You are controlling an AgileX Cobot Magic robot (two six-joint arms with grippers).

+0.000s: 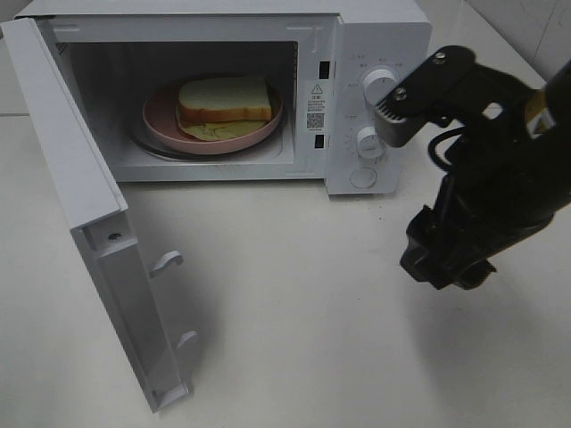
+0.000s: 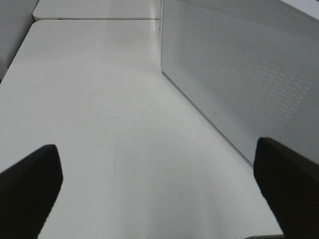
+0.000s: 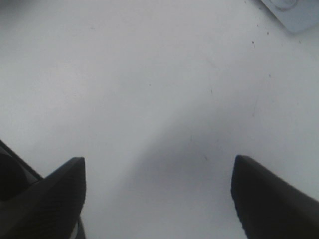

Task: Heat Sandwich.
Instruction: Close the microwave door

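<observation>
The sandwich point(image 1: 223, 98), thick pale bread with tan crust and yellow-green filling showing, lies on a round pink plate point(image 1: 161, 120) inside the white microwave point(image 1: 375, 36). The microwave door point(image 1: 98, 232) stands swung wide open to the left. My right gripper point(image 1: 446, 267) hangs over the table in front of the control panel, right of the cavity. Its jaws are open and empty in the right wrist view point(image 3: 159, 199). My left gripper point(image 2: 159, 199) is open and empty beside the microwave's perforated side wall point(image 2: 249, 74). It is outside the exterior high view.
Two white knobs point(image 1: 379, 82) point(image 1: 368, 143) and a round button point(image 1: 363, 177) sit on the control panel. The open door juts toward the table's front left. A corner of the microwave point(image 3: 294, 15) shows in the right wrist view. White table point(image 1: 294, 303) lies in front.
</observation>
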